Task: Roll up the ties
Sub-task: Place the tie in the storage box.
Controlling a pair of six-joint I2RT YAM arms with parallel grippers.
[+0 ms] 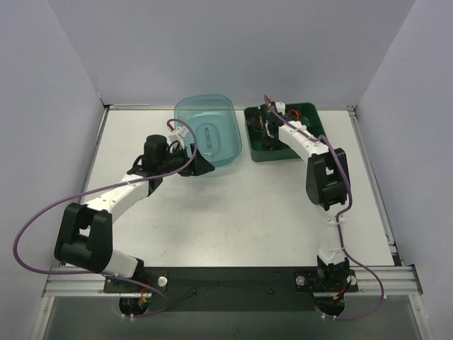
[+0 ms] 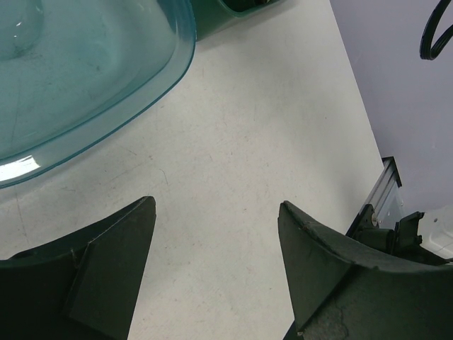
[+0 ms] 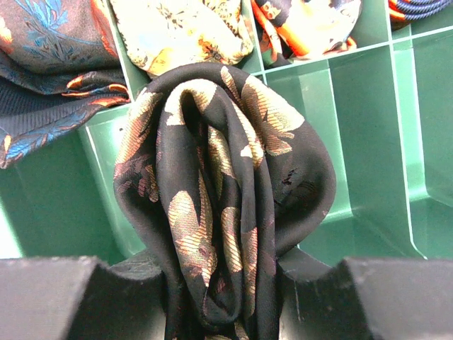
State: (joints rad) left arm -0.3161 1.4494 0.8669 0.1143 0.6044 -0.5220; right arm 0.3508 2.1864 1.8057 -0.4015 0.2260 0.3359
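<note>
Black tie (image 3: 226, 177), apparently in right gripper (image 3: 223, 290)

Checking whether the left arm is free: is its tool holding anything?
No, the left tool stands open, with only the bare white tabletop showing between its two black fingers.

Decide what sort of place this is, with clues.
Probably a robotics lab test cell: white tabletop boxed in by plain pale walls, two white-and-black robot arms bolted at its edge, green plastic compartment tray of rolled fabric ties.
</note>
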